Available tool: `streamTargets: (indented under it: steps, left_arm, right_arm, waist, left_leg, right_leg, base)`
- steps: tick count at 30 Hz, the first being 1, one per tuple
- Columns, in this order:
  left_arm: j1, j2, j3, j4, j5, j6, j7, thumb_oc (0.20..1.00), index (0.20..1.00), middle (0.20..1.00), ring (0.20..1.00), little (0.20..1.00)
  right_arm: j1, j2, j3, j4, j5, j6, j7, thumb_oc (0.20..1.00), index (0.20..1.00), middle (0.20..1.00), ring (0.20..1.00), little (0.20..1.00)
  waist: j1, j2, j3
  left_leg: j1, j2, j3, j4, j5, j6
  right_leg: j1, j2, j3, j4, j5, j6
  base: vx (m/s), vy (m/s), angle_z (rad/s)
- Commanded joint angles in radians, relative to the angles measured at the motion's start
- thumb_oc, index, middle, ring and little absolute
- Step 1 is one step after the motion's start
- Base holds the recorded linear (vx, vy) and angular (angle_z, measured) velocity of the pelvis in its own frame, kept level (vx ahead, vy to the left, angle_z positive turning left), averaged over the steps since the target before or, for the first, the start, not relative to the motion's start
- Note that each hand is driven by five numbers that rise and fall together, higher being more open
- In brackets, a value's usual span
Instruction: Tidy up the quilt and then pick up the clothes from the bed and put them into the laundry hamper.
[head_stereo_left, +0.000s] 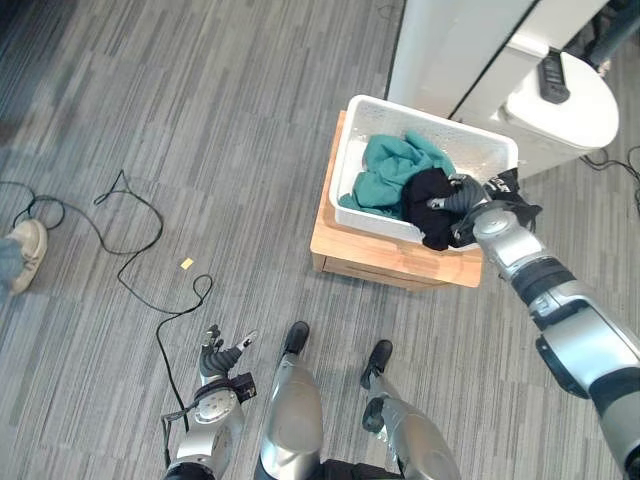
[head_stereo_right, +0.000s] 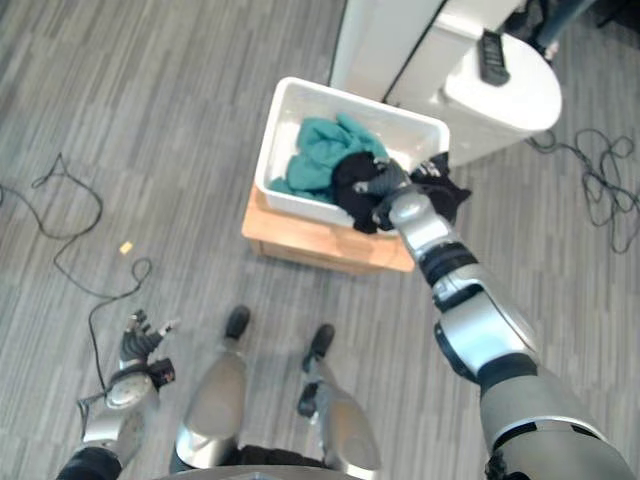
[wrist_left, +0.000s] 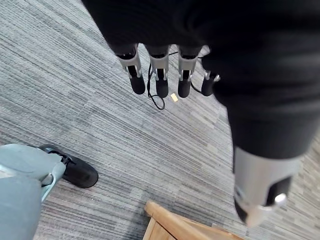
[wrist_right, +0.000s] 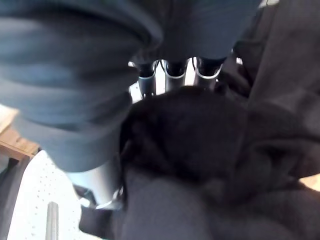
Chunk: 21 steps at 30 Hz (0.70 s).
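My right hand (head_stereo_left: 462, 196) is letting go of the black garment (head_stereo_left: 432, 205) at the white hamper (head_stereo_left: 370, 112) rim, teal clothes (head_stereo_left: 390, 170) beside; left hand (head_stereo_left: 222, 357) hangs slack, empty.

Left eye and right eye views: head-mounted pair, looking steeply down from well above the striped grey floor (head_stereo_left: 200, 120). Both take in the white laundry hamper (head_stereo_left: 370, 108) on its wooden stand (head_stereo_left: 340, 250), with the white cabinet (head_stereo_right: 400, 40) beyond it; the right eye view places these further left.

Left wrist view: faces down along the left hand (wrist_left: 160, 75) toward the floor, well clear of it; a corner of the wooden stand enters at one edge, shared with the head views.

Right wrist view: very close, looking along the right hand (wrist_right: 170, 75) into black clothing (wrist_right: 190, 130), with the hamper's perforated white wall just beside it.
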Motion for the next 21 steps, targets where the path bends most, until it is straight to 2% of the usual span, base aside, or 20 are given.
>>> streamTargets:
  steps: [1, 6, 9, 10, 16, 17, 18, 19, 20, 21]
  left_arm:
    - [0.038, 0.042, -0.033, -0.071, -0.028, -0.028, -0.022, 1.000, 1.000, 1.000, 1.000, 1.000]
    - [0.043, 0.045, -0.037, -0.084, 0.008, -0.036, -0.034, 1.000, 1.000, 1.000, 1.000, 1.000]
    - [0.048, 0.059, -0.034, -0.110, 0.009, -0.044, -0.022, 1.000, 1.000, 1.000, 1.000, 1.000]
    - [0.049, 0.060, -0.034, -0.113, 0.011, -0.043, -0.020, 1.000, 1.000, 1.000, 1.000, 1.000]
    - [0.077, 0.049, -0.022, -0.119, 0.031, -0.053, -0.011, 1.000, 1.000, 1.000, 1.000, 1.000]
    - [0.083, 0.046, -0.016, -0.112, 0.040, -0.060, -0.011, 1.000, 1.000, 1.000, 1.000, 1.000]
    - [0.095, 0.048, -0.007, -0.103, 0.057, -0.074, -0.005, 1.000, 1.000, 1.000, 1.000, 1.000]
    - [0.097, 0.048, -0.006, -0.100, 0.060, -0.077, -0.003, 1.000, 1.000, 1.000, 1.000, 1.000]
    - [0.109, 0.045, 0.002, -0.080, 0.087, -0.091, 0.012, 1.000, 1.000, 1.000, 1.000, 1.000]
    - [0.112, 0.044, 0.004, -0.074, 0.088, -0.096, 0.017, 1.000, 1.000, 1.000, 1.000, 1.000]
  right_arm:
    - [-0.134, -0.057, 0.027, 0.039, 0.007, -0.014, -0.060, 1.000, 1.000, 1.000, 1.000, 1.000]
    - [-0.132, -0.045, 0.008, 0.080, 0.061, -0.080, -0.108, 1.000, 1.000, 1.000, 1.000, 1.000]
    - [-0.113, -0.050, -0.038, 0.030, 0.104, -0.154, -0.150, 1.000, 1.000, 1.000, 1.000, 1.000]
    - [-0.110, -0.051, -0.039, 0.022, 0.107, -0.154, -0.152, 1.000, 1.000, 1.000, 1.000, 1.000]
    - [-0.053, -0.109, -0.103, -0.124, 0.145, -0.205, -0.168, 1.000, 1.000, 1.000, 1.000, 1.000]
    - [-0.024, -0.127, -0.129, -0.184, 0.153, -0.210, -0.181, 1.000, 1.000, 1.000, 1.000, 1.000]
    - [0.019, -0.154, -0.174, -0.259, 0.183, -0.209, -0.203, 1.000, 1.000, 1.000, 1.000, 1.000]
    - [0.032, -0.162, -0.186, -0.282, 0.187, -0.199, -0.201, 1.000, 1.000, 1.000, 1.000, 1.000]
    - [0.104, -0.194, -0.244, -0.370, 0.217, -0.185, -0.211, 1.000, 1.000, 1.000, 1.000, 1.000]
    - [0.130, -0.203, -0.262, -0.397, 0.215, -0.178, -0.208, 1.000, 1.000, 1.000, 1.000, 1.000]
  waist:
    - [0.014, 0.022, -0.005]
    - [0.025, 0.014, -0.005]
    - [0.017, -0.002, -0.026]
    - [0.015, -0.003, -0.028]
    - [-0.027, -0.014, -0.068]
    - [-0.045, -0.015, -0.078]
    - [-0.067, -0.016, -0.091]
    - [-0.072, -0.016, -0.094]
    - [-0.100, -0.017, -0.111]
    - [-0.108, -0.017, -0.116]
  left_leg:
    - [-0.003, -0.010, 0.063, -0.062, -0.011, 0.030]
    - [0.012, -0.015, 0.056, -0.056, -0.016, 0.034]
    - [0.039, -0.015, 0.053, -0.056, -0.023, 0.038]
    - [0.042, -0.015, 0.052, -0.057, -0.024, 0.038]
    - [0.098, -0.012, 0.061, -0.063, -0.034, 0.052]
    - [0.112, -0.008, 0.072, -0.061, -0.039, 0.055]
    - [0.130, -0.003, 0.085, -0.061, -0.047, 0.059]
    - [0.133, -0.003, 0.087, -0.061, -0.049, 0.059]
    - [0.146, -0.002, 0.096, -0.061, -0.057, 0.061]
    - [0.149, -0.003, 0.098, -0.062, -0.059, 0.061]
  right_leg:
    - [0.074, -0.053, -0.010, -0.006, -0.078, 0.106]
    - [0.092, -0.054, -0.004, -0.007, -0.078, 0.107]
    - [0.115, -0.051, 0.016, -0.001, -0.080, 0.112]
    - [0.116, -0.051, 0.018, 0.000, -0.080, 0.113]
    - [0.138, -0.048, 0.067, 0.021, -0.085, 0.117]
    - [0.141, -0.048, 0.081, 0.024, -0.085, 0.119]
    - [0.148, -0.047, 0.097, 0.026, -0.085, 0.122]
    - [0.149, -0.046, 0.100, 0.026, -0.086, 0.123]
    - [0.151, -0.044, 0.116, 0.029, -0.089, 0.128]
    - [0.151, -0.044, 0.120, 0.030, -0.090, 0.130]
  base:
    - [-0.04, 0.025, 0.07]
    - [-0.02, 0.002, 0.05]
    - [0.00, -0.019, -0.02]
    - [0.02, -0.016, -0.09]
    - [0.04, 0.030, -0.19]
    - [0.06, 0.037, -0.20]
    - [0.06, 0.030, -0.22]
    - [0.06, 0.027, -0.27]
    - [0.04, 0.022, -0.30]
    - [0.04, 0.032, -0.30]
